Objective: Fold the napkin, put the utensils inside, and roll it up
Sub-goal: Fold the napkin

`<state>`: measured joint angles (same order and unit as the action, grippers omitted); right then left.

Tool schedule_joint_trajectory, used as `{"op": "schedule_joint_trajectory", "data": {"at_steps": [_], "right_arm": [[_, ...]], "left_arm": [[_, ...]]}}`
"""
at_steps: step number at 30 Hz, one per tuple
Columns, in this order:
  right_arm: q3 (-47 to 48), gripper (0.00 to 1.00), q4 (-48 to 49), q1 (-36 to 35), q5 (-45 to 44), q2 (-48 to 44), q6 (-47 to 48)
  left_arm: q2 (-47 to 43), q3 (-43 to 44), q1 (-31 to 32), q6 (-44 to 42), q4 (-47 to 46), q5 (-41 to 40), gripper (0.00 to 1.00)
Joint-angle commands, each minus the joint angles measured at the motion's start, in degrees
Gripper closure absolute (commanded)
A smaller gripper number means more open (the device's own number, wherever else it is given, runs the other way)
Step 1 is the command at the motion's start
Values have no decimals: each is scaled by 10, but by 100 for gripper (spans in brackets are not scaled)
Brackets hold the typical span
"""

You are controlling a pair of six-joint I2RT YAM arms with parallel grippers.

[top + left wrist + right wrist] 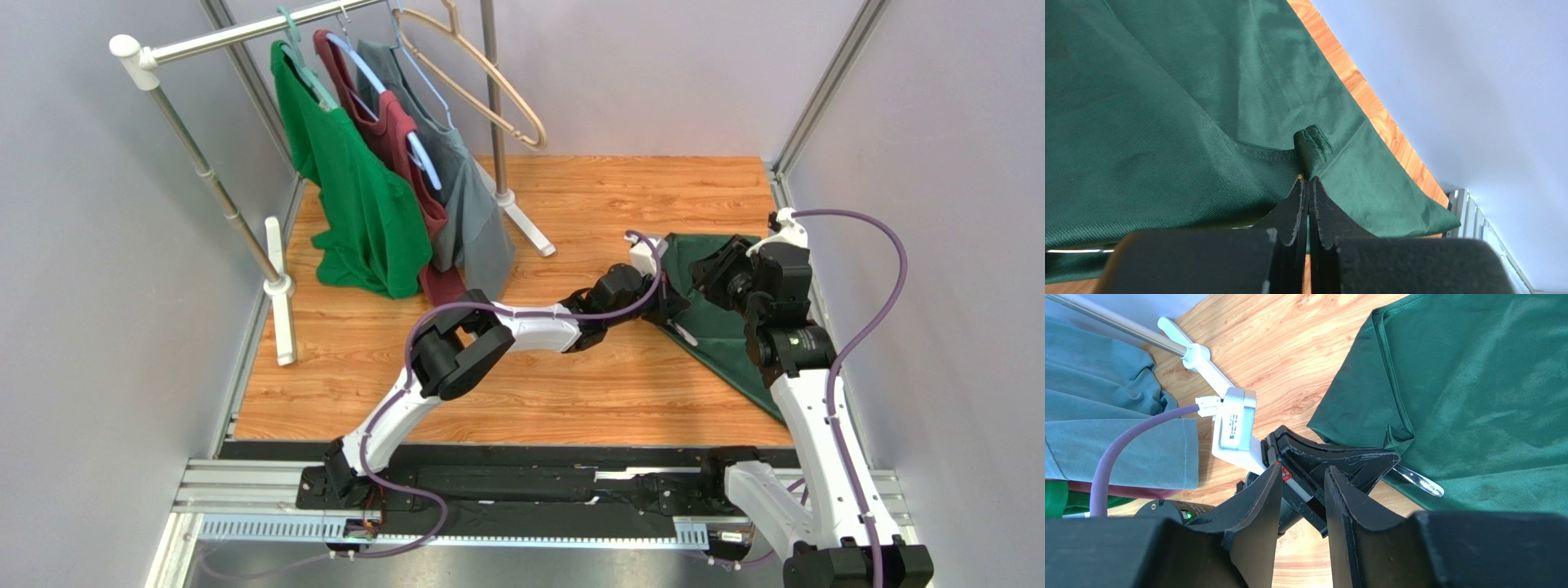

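Top external view: the napkin [721, 346] lies spread on the wooden tabletop [577, 392] at the right of the frame. Its near corner points toward the lower right. The left gripper [659, 292] reaches across to the napkin's left edge. The right gripper [715, 272] hangs over the cloth's upper part. A clothes rack [209, 184] with hanging shirts stands at the upper left.

Left wrist view: the napkin fills most of the frame. The left gripper's jaws are together, clamped on a small bunched pinch of the napkin's hem at lower centre.

Right wrist view: the right gripper's jaws stand apart with nothing between them, above the left gripper. The napkin occupies the right half of the frame. A silver fork [1420, 480] shows one end from under the napkin's edge at centre right. A grey-green shirt [1100, 441] lies at the left.
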<state>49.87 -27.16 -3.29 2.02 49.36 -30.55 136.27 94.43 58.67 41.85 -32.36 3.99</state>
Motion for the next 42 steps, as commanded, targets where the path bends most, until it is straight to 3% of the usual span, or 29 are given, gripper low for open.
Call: {"op": "schedule_joint_trajectory", "data": {"at_steps": [1, 10, 35, 36, 37, 39, 40, 42], "right_arm": [[-3, 64, 15, 3, -2, -18, 6], [-3, 64, 9, 3, 0, -30, 4], [-5, 64, 2, 2, 5, -36, 1], [-5, 63, 1, 3, 4, -36, 1], [-5, 63, 0, 3, 0, -37, 0], [-5, 63, -1, 2, -2, -37, 0], [-5, 63, -2, 1, -3, -36, 1], [-4, 63, -4, 3, -4, -37, 2]], "left_arm": [[10, 43, 14, 4, -12, 11, 100], [37, 80, 25, 15, 6, 25, 100], [58, 81, 40, 58, 9, 59, 99], [58, 79, 42, 60, 9, 60, 94], [57, 78, 42, 61, 10, 61, 74], [58, 80, 44, 58, 13, 66, 61], [56, 81, 44, 56, 15, 66, 47], [51, 82, 44, 48, 15, 69, 34]]}}
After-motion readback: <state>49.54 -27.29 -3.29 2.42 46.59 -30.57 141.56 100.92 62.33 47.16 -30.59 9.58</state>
